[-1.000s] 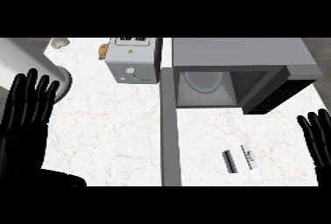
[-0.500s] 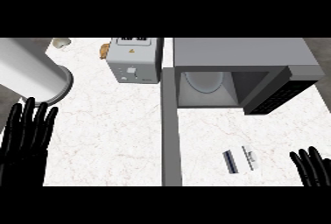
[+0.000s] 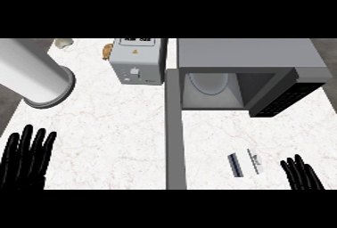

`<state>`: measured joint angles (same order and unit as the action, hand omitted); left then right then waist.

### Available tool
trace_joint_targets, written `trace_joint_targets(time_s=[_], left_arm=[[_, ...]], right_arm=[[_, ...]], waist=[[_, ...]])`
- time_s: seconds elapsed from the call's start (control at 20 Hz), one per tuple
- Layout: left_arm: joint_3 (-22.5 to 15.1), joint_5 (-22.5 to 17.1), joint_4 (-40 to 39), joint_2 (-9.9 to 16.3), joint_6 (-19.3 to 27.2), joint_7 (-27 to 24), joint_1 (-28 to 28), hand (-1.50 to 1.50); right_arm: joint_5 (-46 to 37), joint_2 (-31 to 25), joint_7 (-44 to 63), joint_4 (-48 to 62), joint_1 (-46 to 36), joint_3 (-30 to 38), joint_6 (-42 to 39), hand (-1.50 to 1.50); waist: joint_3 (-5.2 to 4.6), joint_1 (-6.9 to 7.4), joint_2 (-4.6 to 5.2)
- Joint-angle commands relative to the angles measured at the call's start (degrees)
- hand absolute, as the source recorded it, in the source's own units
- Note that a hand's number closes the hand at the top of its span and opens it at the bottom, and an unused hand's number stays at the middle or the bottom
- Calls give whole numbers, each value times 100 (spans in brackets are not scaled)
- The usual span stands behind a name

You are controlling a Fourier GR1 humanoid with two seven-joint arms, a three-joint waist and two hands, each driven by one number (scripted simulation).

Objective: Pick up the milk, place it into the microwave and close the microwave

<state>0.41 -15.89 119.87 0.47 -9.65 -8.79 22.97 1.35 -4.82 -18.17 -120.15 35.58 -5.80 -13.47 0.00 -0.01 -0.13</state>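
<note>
Fingers straight and spread, the black left hand (image 3: 25,160) rests at the near left edge of the white marble counter (image 3: 112,133), holding nothing. Far left stands a big white cylinder (image 3: 33,73) on a grey base. Right of it, at the far side, sits a grey boxy toaster (image 3: 137,60). Further right, the grey microwave (image 3: 244,73) has its door (image 3: 281,94) swung open. The small white milk carton (image 3: 245,162) stands upright near the right edge, just left of the black right hand (image 3: 302,174), whose fingers are straight and empty.
</note>
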Motion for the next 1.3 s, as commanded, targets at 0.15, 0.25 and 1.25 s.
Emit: trace_joint_targets(time_s=[0.15, 0.25, 1.25], left_arm=[[-3, 5, 67, -14, -158, -159, 225, -150], [167, -342, 123, 96, -548, -434, 774, -150], [-267, 12, 165, 5, -536, -928, 1273, -150]], right_arm=[[-64, 118, -438, 1331, -806, 261, 16, -150], [-242, 190, -955, 1695, -613, 331, 123, -150], [-612, 52, -3133, 5833, -2493, 1392, 741, -150]], waist=[[1, 18, 10], [1, 31, 4], [2, 38, 10]])
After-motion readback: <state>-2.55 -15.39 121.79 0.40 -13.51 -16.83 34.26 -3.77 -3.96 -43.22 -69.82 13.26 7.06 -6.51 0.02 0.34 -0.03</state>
